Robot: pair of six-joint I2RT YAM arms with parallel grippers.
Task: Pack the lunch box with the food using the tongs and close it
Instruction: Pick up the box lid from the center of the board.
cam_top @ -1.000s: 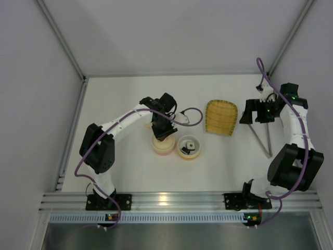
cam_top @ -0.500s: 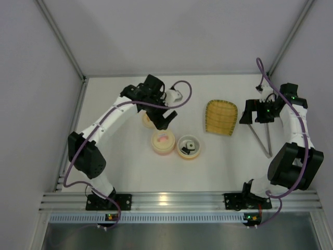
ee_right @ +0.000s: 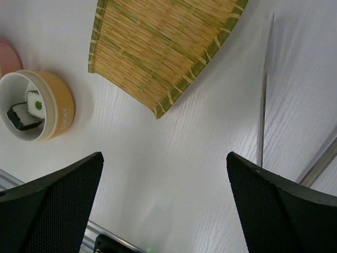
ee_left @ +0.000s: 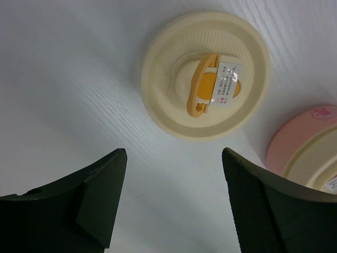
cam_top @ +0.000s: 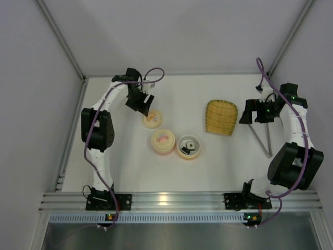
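Two sushi pieces (ee_right: 23,115) sit in the open orange bowl (ee_right: 59,113), so packing looks nearly done, though the orange ball isn't visible anywhere. The tongs (cam_top: 264,139) lie on the table beneath the right gripper (ee_right: 164,158), its jaws wide and gripping nothing. The left gripper (ee_left: 172,158) hovers spread and empty beside the cream lid (ee_left: 206,97). Closing the box remains, I'd say.

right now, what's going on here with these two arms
Two robot arms are partway through packing food, and neither holds anything. The left gripper hangs open beside a cream lid with an orange handle. The right gripper is open near the tongs, which lie on the table untouched. Two sushi pieces sit in the open orange tub; a pink-topped tub stands next to it.
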